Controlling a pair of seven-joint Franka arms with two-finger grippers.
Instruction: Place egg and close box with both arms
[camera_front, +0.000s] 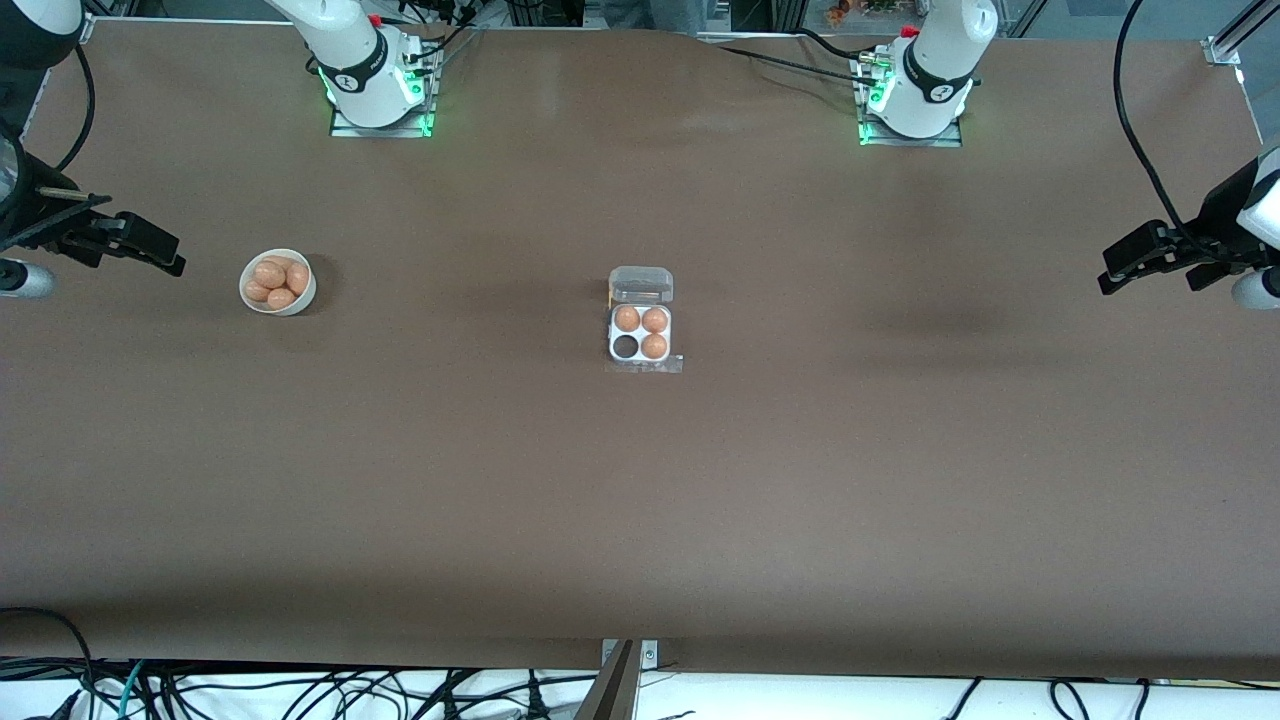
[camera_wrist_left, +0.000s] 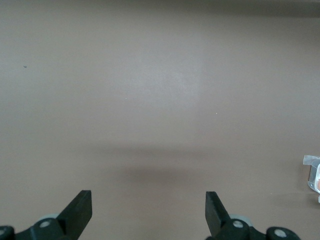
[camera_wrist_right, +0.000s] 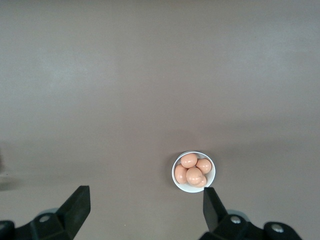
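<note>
The box is a small white four-cell tray in the middle of the table, its clear lid hinged open and lying flat. Three brown eggs sit in its cells; one cell is empty. A round white bowl with several brown eggs stands toward the right arm's end. My right gripper is open and empty, up in the air at that end; the bowl shows beside one of its fingers. My left gripper is open and empty over the table's other end.
The table is a plain brown surface. In the left wrist view only bare table lies between the fingers, with a corner of the box at the picture's edge. Both arm bases stand along the table's edge farthest from the front camera.
</note>
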